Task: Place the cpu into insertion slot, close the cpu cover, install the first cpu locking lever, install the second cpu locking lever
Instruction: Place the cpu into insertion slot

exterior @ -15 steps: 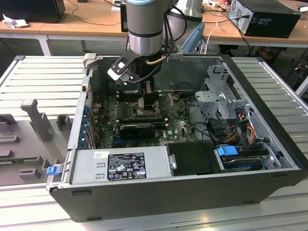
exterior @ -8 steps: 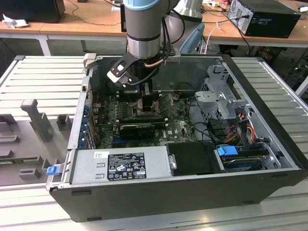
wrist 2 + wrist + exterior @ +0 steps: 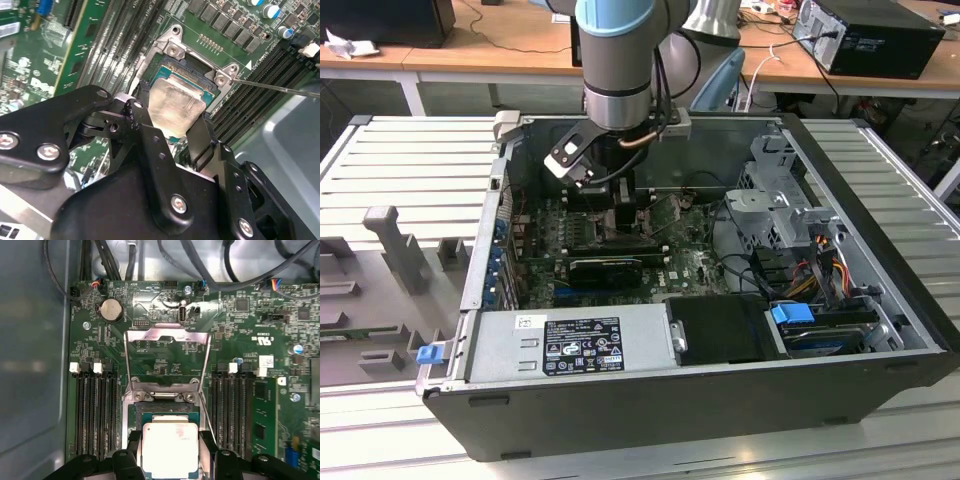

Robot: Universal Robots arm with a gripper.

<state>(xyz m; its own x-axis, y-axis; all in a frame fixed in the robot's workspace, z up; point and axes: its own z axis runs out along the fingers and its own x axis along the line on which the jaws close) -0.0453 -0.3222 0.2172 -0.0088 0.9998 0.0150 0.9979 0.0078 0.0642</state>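
Fingers (image 3: pixel 143 102): clamped on the cpu (image 3: pixel 175 106), one black finger on each of two opposite edges. The chip's tan-silver face is up and uncovered between them. In the first wrist view the same grip shows, with the cpu (image 3: pixel 170 449) held square between the two pads.

Position of the cpu: directly over the insertion slot (image 3: pixel 165 411), covering the slot's near part. The far strip of the dark socket and its teal border lies uncovered beyond the chip's edge. Whether the chip's underside touches the socket cannot be told.

The cpu cover (image 3: pixel 150 335): swung open and away from the socket, hinged at the socket's far edge. Green board is visible through its square middle opening. It is not on the chip.

Locking lever (image 3: pixel 275 87): a thin metal rod reaching out from the screwed corner of the socket's grey surround, passing above the memory slots (image 3: pixel 260 95). It is not latched down.

Surroundings: long black ribbed memory slots (image 3: pixel 95 410) flank the socket on both sides. A round coin cell (image 3: pixel 111 310) sits on the board beyond the open cover, and black cables (image 3: pixel 200 265) run along the board's far edge.

Exterior view: the arm (image 3: pixel 618 50) reaches straight down into the open computer case (image 3: pixel 720 400), its wrist low over the board. The case lies on its side on a grey ribbed desk (image 3: pixel 400 160).
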